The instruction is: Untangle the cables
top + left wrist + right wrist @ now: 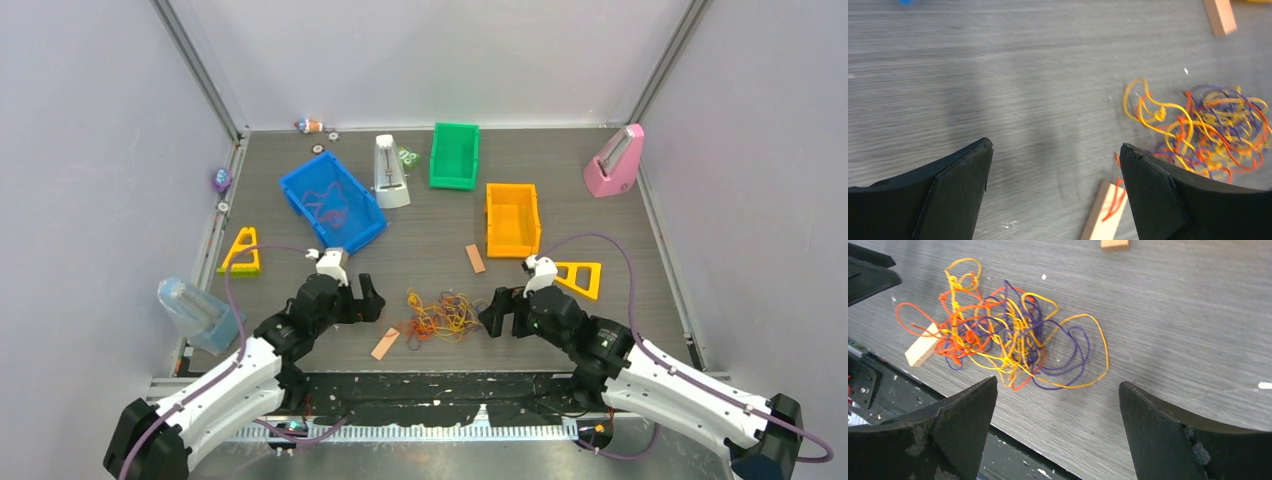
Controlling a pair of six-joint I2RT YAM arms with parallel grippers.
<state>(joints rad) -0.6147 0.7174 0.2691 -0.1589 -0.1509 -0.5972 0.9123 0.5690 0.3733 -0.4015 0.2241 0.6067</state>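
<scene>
Orange, yellow, purple cables [440, 315], by table [430, 230] front edge

**Item Count by Kind**

Bins, three: blue bin [362, 222], green bin [453, 180], orange bin [512, 243]. Metronomes, two: white metronome [389, 172], pink metronome [614, 163]. Yellow triangle frames, two: left triangle [240, 268], right triangle [580, 265]. Wooden strips, two: far strip [475, 258], near strip [385, 343]. Cables: one mixed tangle [440, 314]; one reddish bunch [325, 207] inside the blue bin. Clear plastic container [195, 312], one. Small items [310, 125] at the far edge: too small to classify.

Strip [385, 343] apparently under cables' [442, 314] near edge
</scene>
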